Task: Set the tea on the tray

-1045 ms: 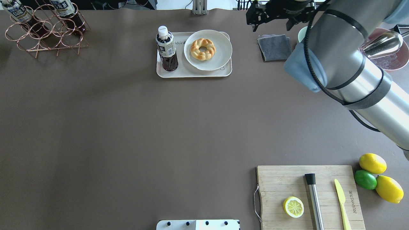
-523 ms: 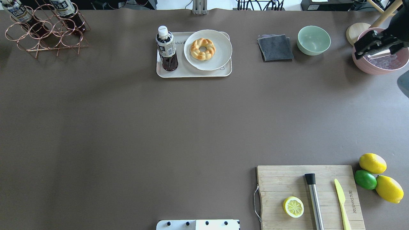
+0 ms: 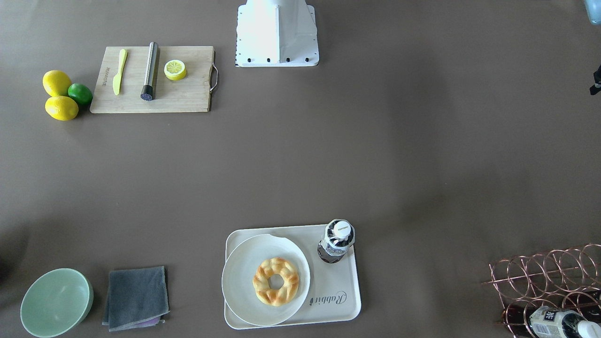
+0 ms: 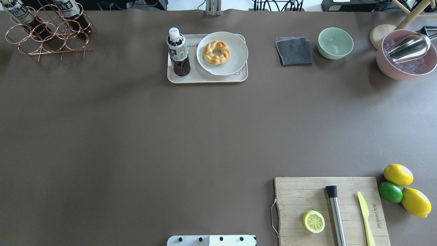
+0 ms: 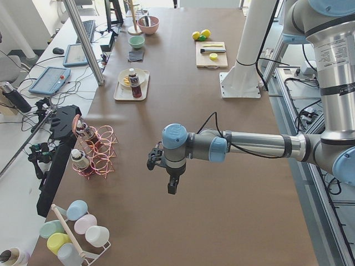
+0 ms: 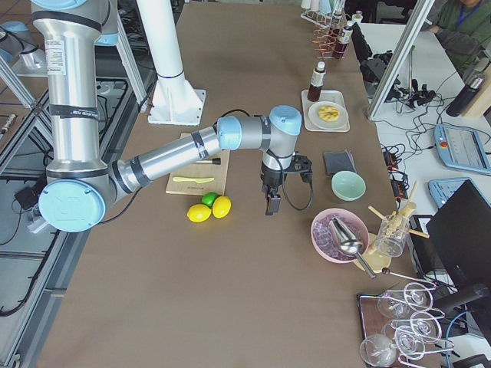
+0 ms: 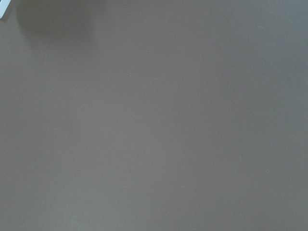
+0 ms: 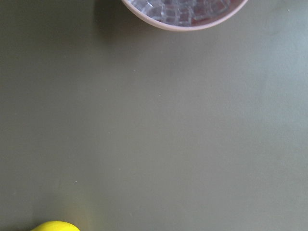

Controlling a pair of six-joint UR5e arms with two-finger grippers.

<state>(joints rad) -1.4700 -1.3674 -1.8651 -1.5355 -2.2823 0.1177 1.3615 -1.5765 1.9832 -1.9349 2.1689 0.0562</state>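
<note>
Two grippers are hanging over bare table (image 4: pixel 136 136), neither one touching anything. The left gripper (image 5: pixel 172 187) and the right gripper (image 6: pixel 271 205) are showing only from the table's ends, so I cannot tell whether their fingers are apart or together. Nothing is showing between them. The left wrist camera is seeing only brown surface, while the right one is catching the rim of a pink bowl (image 8: pixel 183 17) and the edge of a lemon (image 8: pixel 55 226).

Well apart from both arms, the tea (image 4: pixel 178 51) is standing upright on the tray (image 4: pixel 205 78), its base inside the raised rim. It is occupying the bare end, probably because the plate (image 4: pixel 237 51) with its braided bread ring (image 4: pixel 216 52) is filling the rest. Two more bottles are lying in the wire rack (image 4: pixel 47 37). Judging by this, the placing is looking finished, and the arms are likely keeping away so as not to knock the tall bottle.
</note>
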